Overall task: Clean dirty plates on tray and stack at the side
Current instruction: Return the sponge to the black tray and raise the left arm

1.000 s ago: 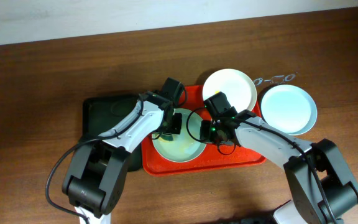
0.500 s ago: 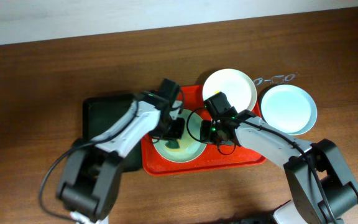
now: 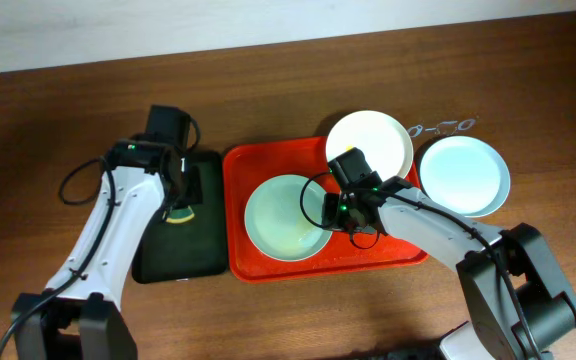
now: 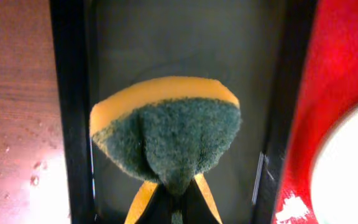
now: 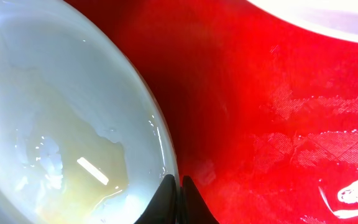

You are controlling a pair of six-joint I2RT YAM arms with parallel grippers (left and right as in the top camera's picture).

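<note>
The left arm [image 3: 118,232] hangs over the black tray [image 3: 166,256], and its jaws are closed on a sponge [image 3: 178,214], green on the face and yellow on the back, which hovers well above that tray's floor. The right arm [image 3: 430,226] reaches into the red tray [image 3: 242,168], and its jaws are pinched on the right rim of the green plate [image 3: 280,220], which lies flat in the left half of this tray. From the wrist view the green plate [image 5: 55,93] carries a wet, yellowish film, so I judge it is not fully clean. The risk I see is in this grip: the jaws hold only a thin, wet edge, so if the plate is lifted it may slip out or tilt and pour the dirty water on the red tray [image 5: 278,93]. The white plate [image 3: 369,142] is close behind. It sits on the tray's far right corner and hangs partly over the rim, so a wide swing could knock it onto the counter [image 3: 68,100]. The blue plate [image 3: 463,175] rests on the counter just to the right of the red tray, and a slipping plate could hit it too. I count three plates, two trays, one sponge and two arms.
</note>
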